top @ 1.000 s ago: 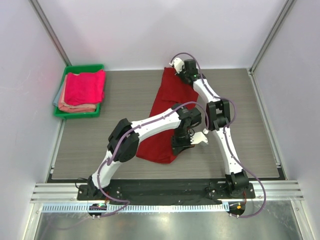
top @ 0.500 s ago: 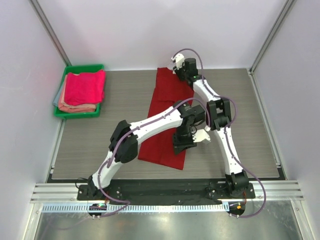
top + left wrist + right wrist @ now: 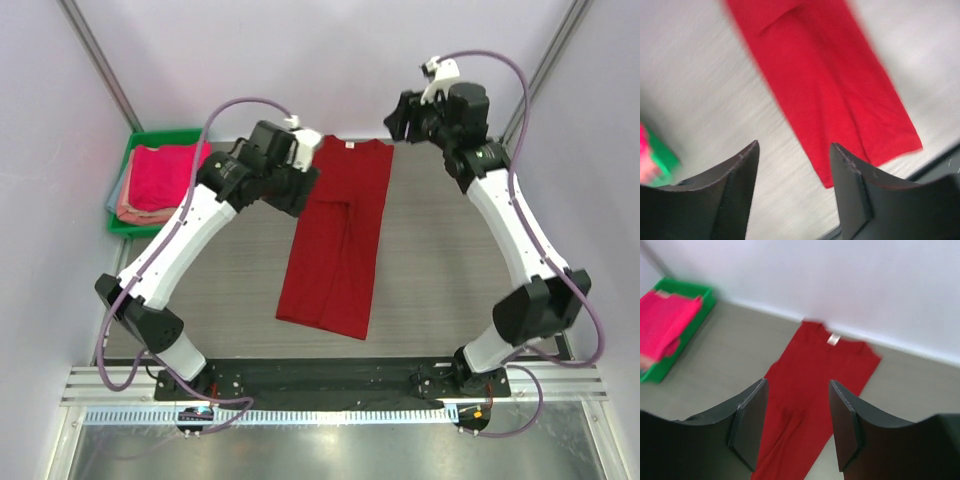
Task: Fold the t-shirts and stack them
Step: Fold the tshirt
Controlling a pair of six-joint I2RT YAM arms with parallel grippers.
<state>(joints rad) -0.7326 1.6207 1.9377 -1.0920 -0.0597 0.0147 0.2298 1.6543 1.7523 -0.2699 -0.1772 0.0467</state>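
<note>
A deep red t-shirt (image 3: 335, 240) lies flat on the table, folded lengthwise into a long narrow strip. Its collar and small white label (image 3: 834, 339) are at the far end. My left gripper (image 3: 303, 188) hovers beside the shirt's far left edge, open and empty. In the left wrist view the gripper (image 3: 795, 150) has table, the shirt (image 3: 830, 80) and a corner of the green tray below it. My right gripper (image 3: 392, 125) is raised near the back wall, right of the collar. It is open too (image 3: 797, 385) and looks down on the shirt (image 3: 810, 385). Bright pink folded t-shirts (image 3: 170, 175) are stacked at the far left.
A green tray (image 3: 165, 133) at the back left holds the pink stack, with salmon and grey layers under it. It also shows in the right wrist view, the tray (image 3: 687, 288) at top left. White walls close in the back and sides. The arm bases sit along the near edge.
Both grippers have opened and let go of the red shirt. The left arm has swung up to the far left, the right has lifted to the back right. The shirt now lies as a flat strip.
</note>
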